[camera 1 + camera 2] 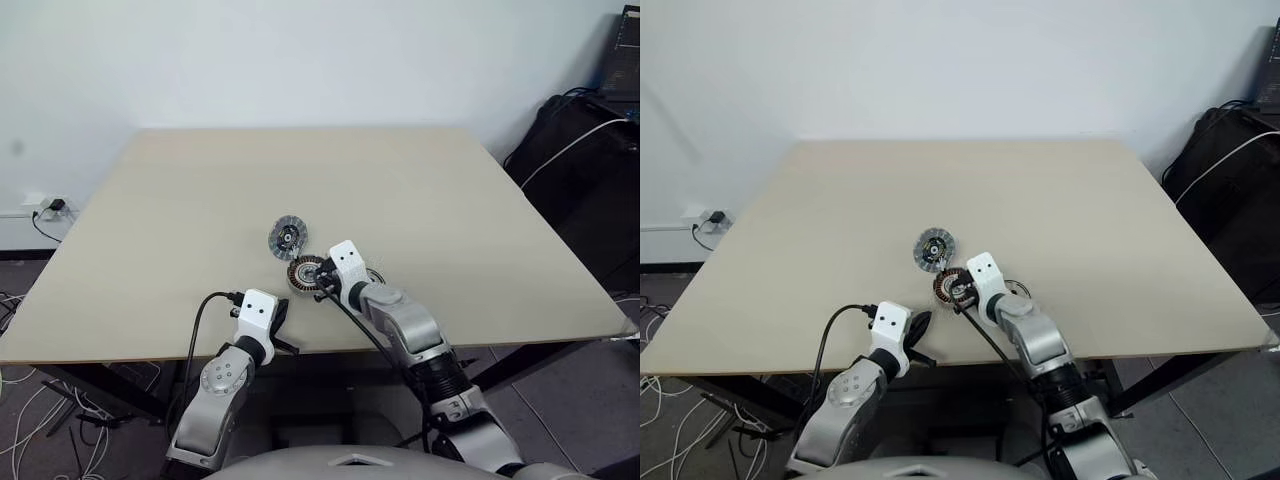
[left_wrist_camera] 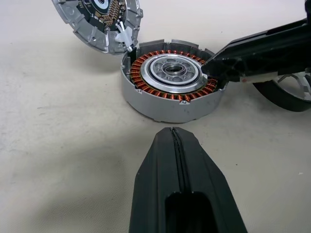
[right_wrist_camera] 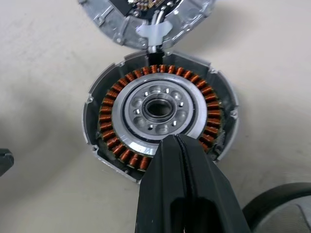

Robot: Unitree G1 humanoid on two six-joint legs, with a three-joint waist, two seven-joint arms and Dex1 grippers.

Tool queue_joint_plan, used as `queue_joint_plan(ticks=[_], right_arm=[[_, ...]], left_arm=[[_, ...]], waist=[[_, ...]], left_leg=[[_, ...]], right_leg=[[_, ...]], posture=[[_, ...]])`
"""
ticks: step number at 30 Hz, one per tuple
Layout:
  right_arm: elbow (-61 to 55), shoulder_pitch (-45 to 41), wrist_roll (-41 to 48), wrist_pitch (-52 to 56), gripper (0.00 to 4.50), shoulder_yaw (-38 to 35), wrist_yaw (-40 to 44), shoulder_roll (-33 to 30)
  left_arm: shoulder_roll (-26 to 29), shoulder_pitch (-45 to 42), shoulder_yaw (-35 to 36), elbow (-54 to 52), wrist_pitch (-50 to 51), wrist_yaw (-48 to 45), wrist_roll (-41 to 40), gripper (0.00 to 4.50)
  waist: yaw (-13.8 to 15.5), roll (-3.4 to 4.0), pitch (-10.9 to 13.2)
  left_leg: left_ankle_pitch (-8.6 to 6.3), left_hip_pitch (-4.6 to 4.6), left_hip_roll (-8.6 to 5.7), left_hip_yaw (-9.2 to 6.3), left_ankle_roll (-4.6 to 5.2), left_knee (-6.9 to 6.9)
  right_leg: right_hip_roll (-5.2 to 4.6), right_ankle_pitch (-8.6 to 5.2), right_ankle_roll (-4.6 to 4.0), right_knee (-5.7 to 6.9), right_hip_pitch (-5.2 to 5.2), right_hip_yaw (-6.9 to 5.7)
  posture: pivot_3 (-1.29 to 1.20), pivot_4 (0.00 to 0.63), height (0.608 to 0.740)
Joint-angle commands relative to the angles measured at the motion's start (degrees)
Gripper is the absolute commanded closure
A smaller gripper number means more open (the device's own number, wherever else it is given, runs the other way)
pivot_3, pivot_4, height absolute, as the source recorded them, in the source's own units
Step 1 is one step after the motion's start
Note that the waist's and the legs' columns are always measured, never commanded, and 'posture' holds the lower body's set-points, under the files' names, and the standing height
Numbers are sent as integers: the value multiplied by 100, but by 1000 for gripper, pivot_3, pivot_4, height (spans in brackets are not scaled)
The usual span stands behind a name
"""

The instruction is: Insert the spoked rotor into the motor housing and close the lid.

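While your right gripper (image 3: pixel 181 145) was parked over the near edge of the motor housing (image 3: pixel 160 114), its fingers were pinched flat together with nothing between them, so I'd call this the very start of the insert step: the rotor wasn't in yet. From the wrist views the housing sat open, copper windings ringing a pale centre with an empty bore. The lid (image 1: pixel 287 237) lay tipped open just behind it, apparently joined by a small white connector at the rim, so it was going nowhere.

The spoked rotor (image 2: pixel 291 92) was on the table just to the right of the housing, mostly tucked behind your right arm; you could only catch a dark curve of rim and a couple of spokes.

Your left gripper (image 1: pixel 280 325) was clamped on nothing too, hanging near the front edge of the table (image 1: pixel 150 250), pointing at the housing but well short of it.

Next move, I reckon, called for you to swing the right hand off the housing, spread the fingers and grab that rim.

Room-wise you had loads: bare tabletop behind and to both sides. The tight spots were the front edge right by the parts, and the lid crowding the housing's far side.
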Motion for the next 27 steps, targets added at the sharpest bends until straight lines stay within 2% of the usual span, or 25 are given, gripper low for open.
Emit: queue_joint_plan(ticks=[1, 14, 19, 23, 27], right_arm=[[-260, -166, 52, -248, 4466, -149, -115, 126], [869, -744, -127, -1272, 4466, -193, -532, 510], [1173, -561, -144, -1084, 4466, 59, -159, 393], [977, -233, -194, -706, 4466, 335, 220, 128], [758, -167, -173, -728, 4466, 180, 127, 70]], left_arm=[[0, -106, -17, -6, -6, -33, -8, 4500], [-5, -25, 7, -71, 8, 16, -14, 4500], [-8, 17, 32, -97, 5, 31, -22, 4500], [-12, 44, 52, -108, 15, 42, -26, 4500], [-6, 59, 58, -86, 15, 22, -28, 4500]], waist=[[0, 0, 0], [-2, 2, 2], [-5, 3, 3], [-5, 8, -3], [-2, 4, -11]], left_leg=[[0, 0, 0, 0, 0, 0], [0, -2, 0, 0, 0, 0], [0, -2, 0, 1, 0, -2], [-1, 1, 0, 0, 1, -2], [-1, 8, 0, -1, 1, -2]], right_leg=[[0, 0, 0, 0, 0, 0], [1, 11, -18, -1, 0, 1], [1, 15, -25, -2, 0, 1], [1, 15, -25, -2, 2, 1], [0, 0, 0, -1, 9, 0]], posture=[[0, 0, 740], [0, 0, 740], [0, 0, 740], [0, 0, 740], [0, 0, 740]])
